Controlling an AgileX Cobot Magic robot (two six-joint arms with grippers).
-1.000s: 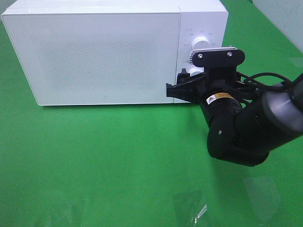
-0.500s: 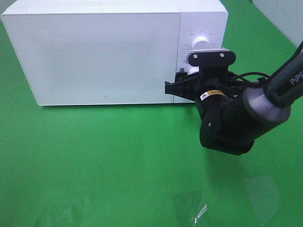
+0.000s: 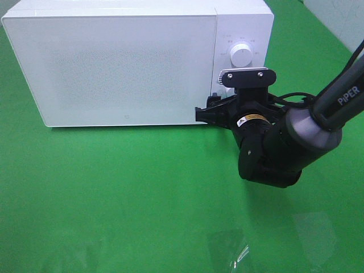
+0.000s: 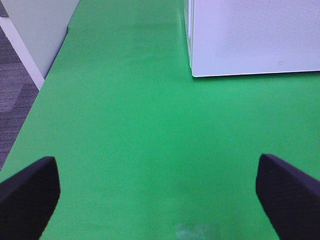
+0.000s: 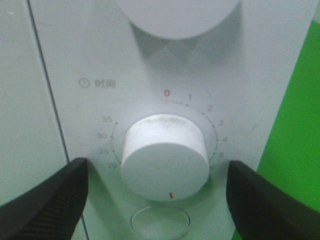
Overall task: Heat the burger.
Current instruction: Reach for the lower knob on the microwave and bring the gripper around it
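**Exterior high.** White microwave (image 3: 125, 62), door shut, on green table cover (image 3: 114, 199). Upper knob (image 3: 241, 55) on its control panel. Right gripper (image 3: 211, 111) on black arm (image 3: 273, 153), close against the panel's lower part.

**Left wrist.** Left gripper (image 4: 160, 200), fingers (image 4: 27, 195) spread wide, holding nothing, above bare green cover. Microwave corner ahead.

**Right wrist.** Timer dial (image 5: 165, 157), red pointer mark (image 5: 171, 195) at its lower edge, away from the red 0. Right gripper fingers (image 5: 45, 200) wide, one on each side of the dial, not touching it.

**Burger.** Seen in no view; location cannot be told.
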